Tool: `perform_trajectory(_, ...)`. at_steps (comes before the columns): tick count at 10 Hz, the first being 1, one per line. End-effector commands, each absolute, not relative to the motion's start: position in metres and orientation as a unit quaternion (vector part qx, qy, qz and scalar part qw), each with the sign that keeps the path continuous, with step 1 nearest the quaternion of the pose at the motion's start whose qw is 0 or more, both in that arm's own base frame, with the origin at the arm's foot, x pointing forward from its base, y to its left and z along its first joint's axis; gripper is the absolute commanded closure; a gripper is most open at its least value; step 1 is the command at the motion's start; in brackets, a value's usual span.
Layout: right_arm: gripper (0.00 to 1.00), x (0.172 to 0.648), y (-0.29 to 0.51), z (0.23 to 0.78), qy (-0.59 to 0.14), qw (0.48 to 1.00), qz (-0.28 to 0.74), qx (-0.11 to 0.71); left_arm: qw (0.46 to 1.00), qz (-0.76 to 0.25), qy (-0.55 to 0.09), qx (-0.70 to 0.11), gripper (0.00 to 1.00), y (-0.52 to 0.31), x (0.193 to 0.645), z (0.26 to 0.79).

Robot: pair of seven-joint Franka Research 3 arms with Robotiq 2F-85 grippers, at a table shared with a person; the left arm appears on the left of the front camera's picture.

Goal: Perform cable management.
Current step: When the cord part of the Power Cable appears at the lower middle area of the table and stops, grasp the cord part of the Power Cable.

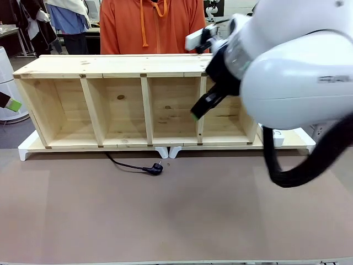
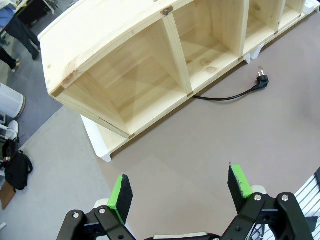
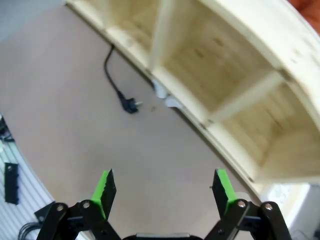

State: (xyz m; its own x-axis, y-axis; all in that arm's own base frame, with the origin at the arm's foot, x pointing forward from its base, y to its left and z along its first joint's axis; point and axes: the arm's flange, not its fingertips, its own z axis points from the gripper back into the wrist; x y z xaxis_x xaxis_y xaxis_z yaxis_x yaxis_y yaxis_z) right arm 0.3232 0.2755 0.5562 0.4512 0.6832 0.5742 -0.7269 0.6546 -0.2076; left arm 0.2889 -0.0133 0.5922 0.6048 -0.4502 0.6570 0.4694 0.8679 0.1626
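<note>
The cable (image 1: 129, 164) is a thin black cord that comes out from under the wooden shelf (image 1: 110, 66) and ends in a small plug (image 1: 156, 168) on the brown table. My right gripper (image 1: 197, 113) hangs in front of the shelf's third divider, above and right of the plug. Its wrist view shows it open (image 3: 164, 189) and empty, with the cable (image 3: 111, 75) and plug (image 3: 131, 105) far below to the left. My left gripper (image 1: 12, 104) sits at the far left edge, also open (image 2: 180, 192), well away from the cable (image 2: 225, 96) and plug (image 2: 261, 80).
The shelf has several empty compartments and rests on white feet (image 1: 165, 151). A person in an orange hoodie (image 1: 149, 25) stands behind it. My bulky right arm (image 1: 292, 83) and its black hose (image 1: 298, 165) hang over the table's right side. Brown table surface (image 1: 176, 221) stretches in front.
</note>
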Motion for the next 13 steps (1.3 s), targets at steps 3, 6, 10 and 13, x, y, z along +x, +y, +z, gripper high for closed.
perform_trajectory(3,0.0,0.364,0.319,0.522,-0.307,0.82,0.48,0.059,0.896,-0.254,-0.365,-0.013,0.0,-0.012,0.289,0.593)
perform_trajectory(6,0.0,0.38,0.349,0.502,-0.28,0.814,0.506,0.049,0.896,-0.254,-0.365,-0.013,0.0,-0.012,0.289,0.593)
perform_trajectory(10,0.0,0.395,0.384,0.452,-0.262,0.807,0.527,0.042,0.896,-0.254,-0.365,-0.013,0.0,-0.012,0.289,0.593)
perform_trajectory(13,0.0,0.401,0.405,0.426,-0.277,0.793,0.541,0.046,0.896,-0.254,-0.365,-0.013,0.0,-0.012,0.289,0.593)
